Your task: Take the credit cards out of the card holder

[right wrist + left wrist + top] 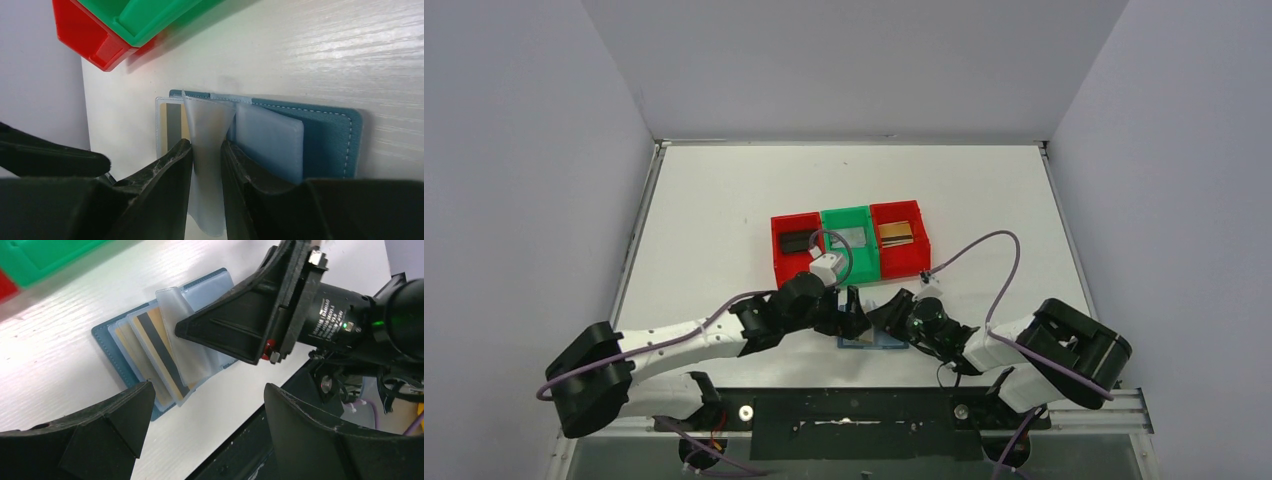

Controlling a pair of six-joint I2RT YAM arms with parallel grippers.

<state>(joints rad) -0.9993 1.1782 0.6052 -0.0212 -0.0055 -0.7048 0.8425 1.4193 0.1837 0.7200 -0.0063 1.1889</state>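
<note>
Left arm (679,340) and right arm (994,350) meet low over the open card holder (330,135) — right jaws pinch its clear sleeve (207,125), left jaws wide.

Lower centre of the top view, the card holder (872,343) is mostly hidden under the left claw (852,308) and right claw (892,308). Upper left of the left wrist view, the green bin (45,255) is blurred and cut off.

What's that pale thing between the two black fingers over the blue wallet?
A clear plastic sleeve of the card holder, standing up and pinched by the right gripper; the right wrist view shows it.
</note>
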